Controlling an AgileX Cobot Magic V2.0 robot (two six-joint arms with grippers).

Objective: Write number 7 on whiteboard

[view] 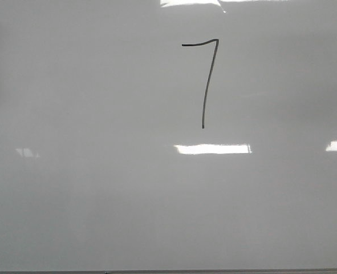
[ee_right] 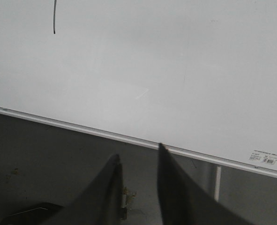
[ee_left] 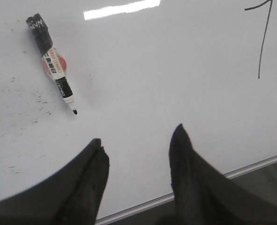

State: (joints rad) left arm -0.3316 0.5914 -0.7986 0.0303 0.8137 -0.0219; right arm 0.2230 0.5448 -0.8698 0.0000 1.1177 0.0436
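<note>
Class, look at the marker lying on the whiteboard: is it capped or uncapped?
Uncapped. The marker lies flat on the whiteboard with its black tip bare; no cap covers it.

number 7 [ee_right: 54, 18] mostly cropped, r wrist

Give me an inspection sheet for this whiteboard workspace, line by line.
Surface: whiteboard glossy, light reflections; small dark smudges near the marker.
Job's things: number 7 drawn in a thin black line, top bar and long downstroke.
Clutter: marker lying uncapped on the board, tip bare.
Grippers: left gripper open, empty, over the board; right gripper open, empty, past the board's framed edge.
Cables: nothing seen.
Surroundings: dark grey floor beyond the frame; small label at a board corner.
</note>
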